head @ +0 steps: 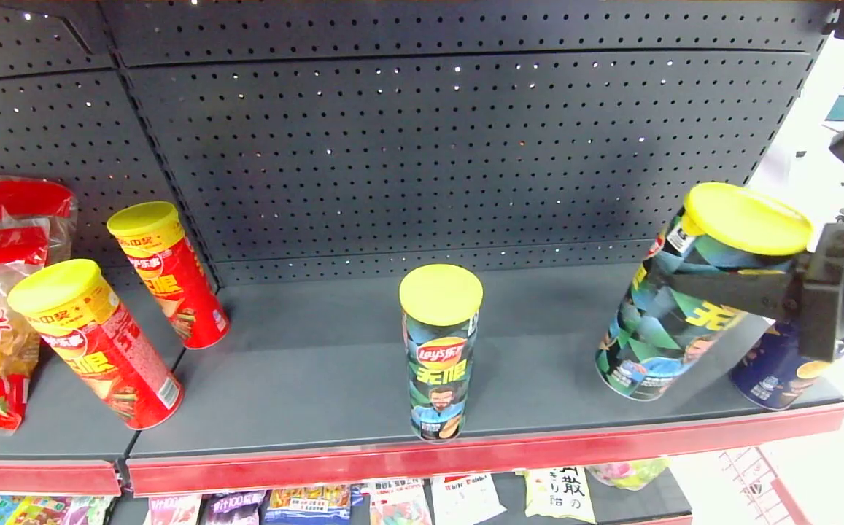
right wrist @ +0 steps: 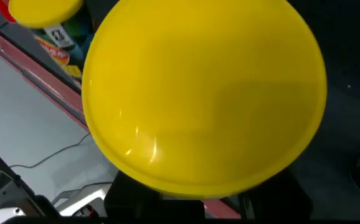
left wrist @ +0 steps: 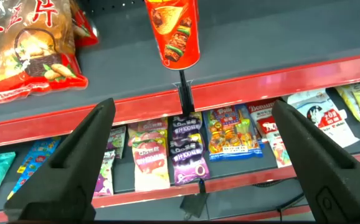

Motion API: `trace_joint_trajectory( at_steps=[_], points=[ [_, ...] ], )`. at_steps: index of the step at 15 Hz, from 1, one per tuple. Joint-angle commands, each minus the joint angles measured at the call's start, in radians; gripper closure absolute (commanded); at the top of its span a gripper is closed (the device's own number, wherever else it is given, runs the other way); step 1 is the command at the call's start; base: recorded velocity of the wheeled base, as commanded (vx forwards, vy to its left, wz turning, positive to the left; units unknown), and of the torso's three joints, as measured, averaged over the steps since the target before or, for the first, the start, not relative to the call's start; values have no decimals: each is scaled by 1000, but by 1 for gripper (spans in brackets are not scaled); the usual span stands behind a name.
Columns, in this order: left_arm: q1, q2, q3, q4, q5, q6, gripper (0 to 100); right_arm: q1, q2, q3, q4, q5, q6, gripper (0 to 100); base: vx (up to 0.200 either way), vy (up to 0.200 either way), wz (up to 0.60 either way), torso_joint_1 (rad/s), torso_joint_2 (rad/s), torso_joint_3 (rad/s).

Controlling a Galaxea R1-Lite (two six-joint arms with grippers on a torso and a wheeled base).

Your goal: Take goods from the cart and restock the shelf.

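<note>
"Both grippers first: your right gripper [head: 728,292] is clamped round the green-and-blue chip canister [head: 655,350], just under its yellow lid [right wrist: 205,93]. Your left gripper [left wrist: 192,104] hangs spread wide with nothing in it, out in front of the red front lip [head: 465,452]."

"Mind where that canister is: at the right end of the shelf [head: 319,379], near the front edge. It is leaning, with a dark blue canister [head: 772,372] just beside it at the right front corner. Whether its base touches the shelf, you can't tell."

"You're placing, by the look of it. Bring it upright before letting go, or it may topple over the lip."

"Keep off the blue one and set the base flat. Line it up with the matching canister [head: 440,350] standing mid front edge. Open only once it stands by itself."
</note>
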Motion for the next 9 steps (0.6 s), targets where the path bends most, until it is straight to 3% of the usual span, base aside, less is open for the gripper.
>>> trace_joint_trajectory(
  at_steps=[1,4,7,9],
  points=[
    [0,0,0,0,0,-1,0,26,172,-122,-1,29,2,100,0,0,0,0,0,0],
    [0,0,0,0,0,-1,0,57,261,-185,-3,29,3,100,0,0,0,0,0,0],
    [0,0,0,0,0,1,0,93,402,-220,-141,22,20,100,0,0,0,0,0,0],
    [0,0,0,0,0,1,0,116,451,-279,-158,20,26,100,0,0,0,0,0,0]
  ],
)
